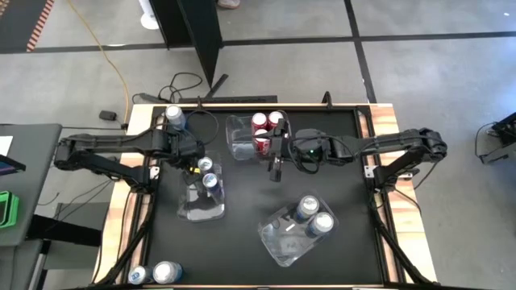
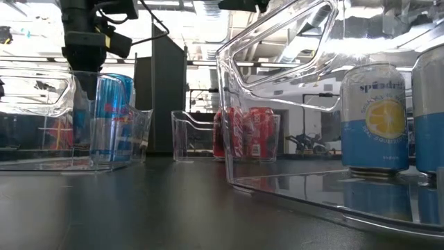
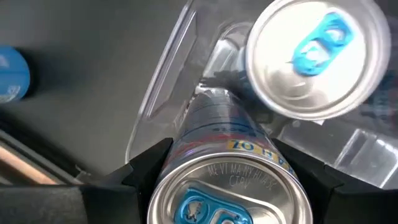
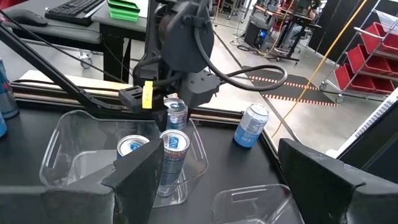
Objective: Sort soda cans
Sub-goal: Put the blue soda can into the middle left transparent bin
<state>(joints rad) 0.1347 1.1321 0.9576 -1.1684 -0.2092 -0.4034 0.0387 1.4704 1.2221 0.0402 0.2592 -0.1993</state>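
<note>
Presently a placing step is judged to be in hand: a dark blue can (image 3: 227,180) is held between the fingers of the left gripper (image 1: 203,163), upright, over the rim end of the left-hand clear bin (image 1: 187,211), where two blue cans (image 1: 211,182) are already stood. Largest first, the black table (image 1: 242,234) is seen w/ three clear bins on it: the left-hand one, a back bin (image 1: 235,141) w/ red cans (image 1: 260,122) in it, and a front-right bin (image 1: 278,242) tilted askew, w/ two light blue cans (image 1: 313,216) in it. Both arms are reached in from the sides. The right gripper (image 1: 276,167) is hung just beside the red cans' bin, between it and the middle of the table; its jaws are spread wide and nothing is gripped. The left jaws are closed partway, onto the can's sides near the top. Loose cans are left outside the bins: one light blue can (image 1: 174,117) at the back-left corner, approx. two more (image 1: 165,272) at the front-left edge. Next move, as judged: the held can is to be lowered straight down into a free spot beside the others, w/o knocking them or catching the bin wall, then the jaws opened and lifted clear. Whether the can base is already inside the bin cannot be told.
</note>
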